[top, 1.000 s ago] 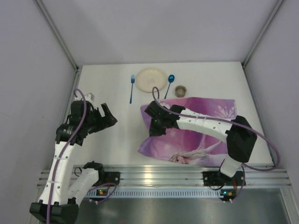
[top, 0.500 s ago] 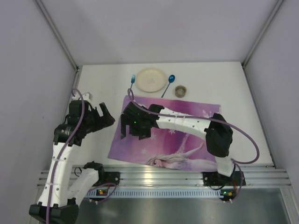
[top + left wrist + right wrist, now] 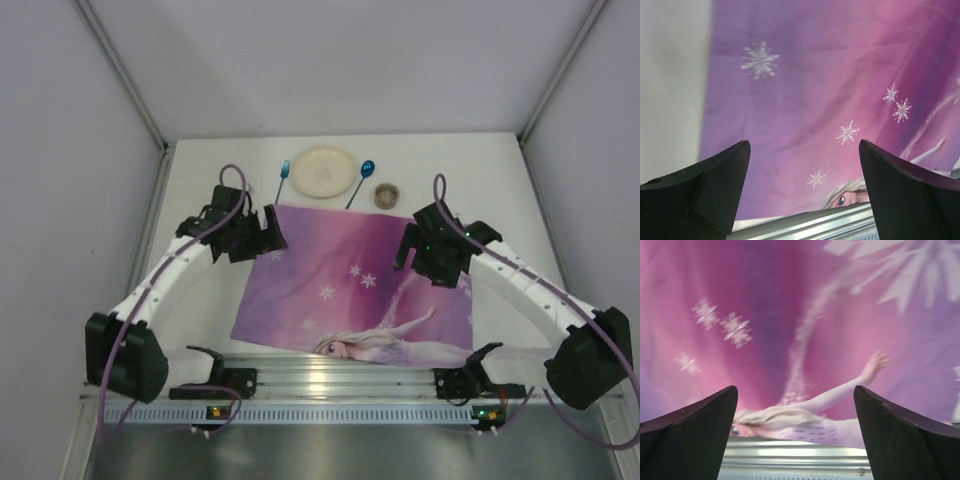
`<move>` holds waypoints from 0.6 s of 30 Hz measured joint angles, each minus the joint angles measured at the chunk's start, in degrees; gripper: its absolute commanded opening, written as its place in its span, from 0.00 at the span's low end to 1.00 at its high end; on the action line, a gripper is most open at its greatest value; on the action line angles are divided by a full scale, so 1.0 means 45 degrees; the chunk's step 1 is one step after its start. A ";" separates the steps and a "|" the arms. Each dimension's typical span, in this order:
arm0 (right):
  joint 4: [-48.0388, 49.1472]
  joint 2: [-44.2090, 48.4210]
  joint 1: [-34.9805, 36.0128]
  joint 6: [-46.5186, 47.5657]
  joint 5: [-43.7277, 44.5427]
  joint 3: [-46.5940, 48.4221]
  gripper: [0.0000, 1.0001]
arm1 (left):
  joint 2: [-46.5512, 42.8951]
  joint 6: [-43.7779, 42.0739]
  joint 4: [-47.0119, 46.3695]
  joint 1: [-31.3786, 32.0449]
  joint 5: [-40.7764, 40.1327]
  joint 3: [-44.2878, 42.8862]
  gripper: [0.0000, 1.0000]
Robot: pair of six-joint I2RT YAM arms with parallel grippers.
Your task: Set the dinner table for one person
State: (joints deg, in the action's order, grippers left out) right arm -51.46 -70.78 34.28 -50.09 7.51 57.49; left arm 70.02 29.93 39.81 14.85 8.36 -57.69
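"Top external view first: where does your trouble start?"

"With the placemat (image 3: 350,290). It lies flat on the white surface (image 3: 480,170), toward the near side. It sits skewed, though, and its near edge is right against the aluminium rail (image 3: 330,372). I judge that any tug toward the bases could drag it over that rail."

"And along the far edge?"

"The blue spoon (image 3: 360,180) ends its handle right at the mat's far edge. Whether it touches or stops just short, I cannot tell. The blue fork (image 3: 283,180) ends just beside the far-left corner. The plate (image 3: 322,170) and the small cup (image 3: 387,194) sit beyond the mat, not on it. If you reach for them low, you may knock the cutlery askew or ruck the cloth under a wrist."

"How do your arms stand?"

"Nearly mirrored. Your left arm has its elbow swung out to the near left, and its forearm slants in to the mat's far-left corner. The left gripper (image 3: 268,232) is there with its fingers spread wide and nothing between them. The left wrist view shows only cloth, a strip of bare surface and part of the rail beneath. Your right arm has its elbow out at the near right, and its forearm slants in over the mat's far-right part. The right gripper (image 3: 408,250) also has its fingers spread and holds nothing. How high either one sits above the cloth, I cannot tell."
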 measured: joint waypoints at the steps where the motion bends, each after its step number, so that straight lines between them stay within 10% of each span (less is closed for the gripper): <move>1: -0.0039 0.0073 -0.1015 0.0442 -0.0029 -0.0325 1.00 | 0.0860 0.0058 -0.0442 0.0427 0.0131 -0.0092 0.95; 8: 0.0699 -0.1967 -0.4809 0.3031 -0.0423 -0.0636 1.00 | 0.5236 0.0539 -0.2589 0.1010 0.1039 -0.0243 0.94; 18: 0.1923 -0.7053 -0.5702 0.4843 -0.1292 0.2040 1.00 | 0.6975 0.1792 -0.2409 0.1268 -0.0039 -0.1345 0.94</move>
State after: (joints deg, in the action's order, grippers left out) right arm -42.81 -102.52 8.62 -28.29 1.69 66.67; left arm 101.41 38.00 28.97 20.56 8.19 -63.75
